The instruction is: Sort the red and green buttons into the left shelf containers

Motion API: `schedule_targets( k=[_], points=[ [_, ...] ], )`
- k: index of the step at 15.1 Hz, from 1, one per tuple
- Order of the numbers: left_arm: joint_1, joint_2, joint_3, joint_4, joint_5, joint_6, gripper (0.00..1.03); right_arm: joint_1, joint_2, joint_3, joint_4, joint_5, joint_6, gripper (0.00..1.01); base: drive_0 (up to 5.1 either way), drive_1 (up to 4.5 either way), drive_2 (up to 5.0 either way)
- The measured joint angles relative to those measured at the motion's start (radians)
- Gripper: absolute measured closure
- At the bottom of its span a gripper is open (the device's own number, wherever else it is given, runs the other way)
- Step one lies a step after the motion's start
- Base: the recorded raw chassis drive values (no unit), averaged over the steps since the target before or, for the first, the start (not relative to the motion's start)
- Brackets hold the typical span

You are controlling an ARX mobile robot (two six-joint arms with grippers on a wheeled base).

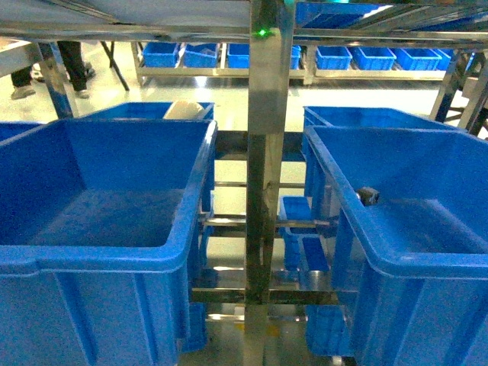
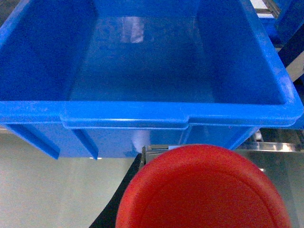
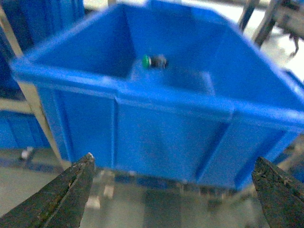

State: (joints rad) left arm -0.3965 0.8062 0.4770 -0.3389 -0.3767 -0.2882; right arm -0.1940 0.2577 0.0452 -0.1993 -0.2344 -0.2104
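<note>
The red button's round cap point(image 2: 204, 190) fills the bottom of the left wrist view, hanging just in front of a large empty blue bin point(image 2: 142, 114). My left gripper holds it. The cap hides the jaws, and only a dark finger point(image 2: 124, 199) shows beside it. The green button point(image 3: 153, 61) lies on its side on the floor of the other large blue bin point(image 3: 156, 128), and shows as a small dark object point(image 1: 367, 195) in the head view. My right gripper point(image 3: 173, 190) is open wide, low in front of that bin's near wall, with nothing between its fingers. Neither gripper shows in the head view.
A steel shelf post point(image 1: 267, 175) stands between the left bin point(image 1: 107, 252) and the right bin point(image 1: 412, 267). More blue bins sit behind both, and small blue trays point(image 1: 366, 57) line a far rack. Someone's legs point(image 1: 72, 61) are at the far left.
</note>
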Motion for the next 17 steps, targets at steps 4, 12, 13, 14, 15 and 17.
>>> schedule_targets(
  k=[4,12,13,14,15,17],
  points=[
    [0.000,0.001,0.000,0.000,0.000,0.000,0.77,0.018,-0.052,0.003,-0.007,0.002,0.000,0.03,0.0,0.00,0.0],
    [0.256,0.758,0.428,0.133,0.284,0.213,0.77,0.016,-0.037,0.004,-0.014,0.014,0.000,0.03,0.0,0.00,0.0],
    [0.264,0.778,0.429,0.146,0.283,0.222,0.77,0.016,-0.037,0.004,-0.014,0.014,0.000,0.03,0.0,0.00,0.0],
    [0.281,0.812,0.443,0.141,0.293,0.235,0.77,0.016,-0.037,0.004,-0.014,0.014,0.000,0.03,0.0,0.00,0.0],
    [0.287,0.820,0.446,0.142,0.296,0.239,0.77,0.016,-0.037,0.004,-0.014,0.014,0.000,0.03,0.0,0.00,0.0],
    [0.293,0.829,0.451,0.142,0.296,0.244,0.77,0.016,-0.037,0.004,-0.014,0.014,0.000,0.03,0.0,0.00,0.0]
  ],
)
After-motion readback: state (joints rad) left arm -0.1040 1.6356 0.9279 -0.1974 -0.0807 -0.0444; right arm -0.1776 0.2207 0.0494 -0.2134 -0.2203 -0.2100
